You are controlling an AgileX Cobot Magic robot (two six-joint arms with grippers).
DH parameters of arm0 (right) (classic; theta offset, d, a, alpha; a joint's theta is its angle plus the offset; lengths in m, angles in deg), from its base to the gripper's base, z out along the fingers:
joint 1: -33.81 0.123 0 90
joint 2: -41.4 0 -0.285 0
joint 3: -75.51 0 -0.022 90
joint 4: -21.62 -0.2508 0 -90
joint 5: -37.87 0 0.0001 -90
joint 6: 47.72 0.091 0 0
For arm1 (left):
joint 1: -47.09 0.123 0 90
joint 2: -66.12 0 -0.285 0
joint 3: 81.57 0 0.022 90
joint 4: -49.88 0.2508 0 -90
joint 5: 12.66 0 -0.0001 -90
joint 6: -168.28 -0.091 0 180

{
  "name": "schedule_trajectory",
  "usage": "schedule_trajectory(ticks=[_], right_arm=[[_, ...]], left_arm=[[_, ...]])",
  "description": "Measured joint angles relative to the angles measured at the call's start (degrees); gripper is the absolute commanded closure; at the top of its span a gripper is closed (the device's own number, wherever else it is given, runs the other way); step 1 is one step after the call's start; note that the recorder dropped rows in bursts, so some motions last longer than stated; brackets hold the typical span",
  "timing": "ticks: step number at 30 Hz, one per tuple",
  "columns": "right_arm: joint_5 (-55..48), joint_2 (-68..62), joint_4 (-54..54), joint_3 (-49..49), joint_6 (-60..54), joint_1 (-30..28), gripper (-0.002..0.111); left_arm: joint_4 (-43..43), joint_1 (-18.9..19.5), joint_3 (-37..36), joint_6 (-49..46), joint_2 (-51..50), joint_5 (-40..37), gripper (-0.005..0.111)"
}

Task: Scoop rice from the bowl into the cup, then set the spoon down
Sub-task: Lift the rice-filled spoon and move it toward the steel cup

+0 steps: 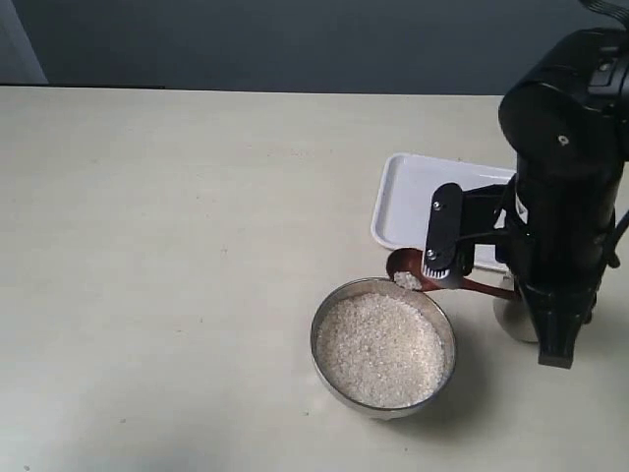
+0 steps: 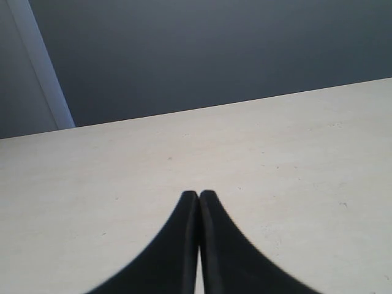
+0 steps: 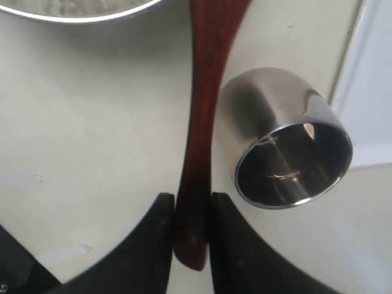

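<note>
The right end effector (image 3: 193, 199) is pinching the spoon (image 3: 205, 92) close to the tail of its handle, one finger on either side of the thin wood. In the exterior view the spoon's head sits roughly level at the far rim of the bowl (image 1: 315, 339), carrying a small heap of rice (image 1: 406, 280). The bowl itself is nearly full of grains. The cup (image 3: 288, 147) stands on the tabletop (image 1: 147, 246) just beside the handle, near the white tray (image 1: 423, 187), and no grains show inside it (the arm hides most of it in the exterior view). The left end effector (image 2: 199, 202) is pressed together on nothing, above bare tabletop.

The spoon looks stiff and light, so the load should not bend it. A hold this far back makes a long lever, though, and a slight wrist turn would likely swing the head wide. The smooth handle could also roll between the fingers. Dry grains are loose and will slide off a shallow head at any tilt, so it probably has to travel level. The cup looks light and slick with a wide mouth, and a brush from the handle could tip it. The present grip seems workable without taking hold anew
</note>
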Motion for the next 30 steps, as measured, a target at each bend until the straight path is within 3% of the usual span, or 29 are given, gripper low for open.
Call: schedule_trajectory(ticks=[30], right_arm=[[0.0, 4.7, -2.1, -1.9, -1.4, -17.0, 0.109]], left_arm=[[0.0, 0.0, 0.0, 0.0, 0.0, 0.0, 0.106]])
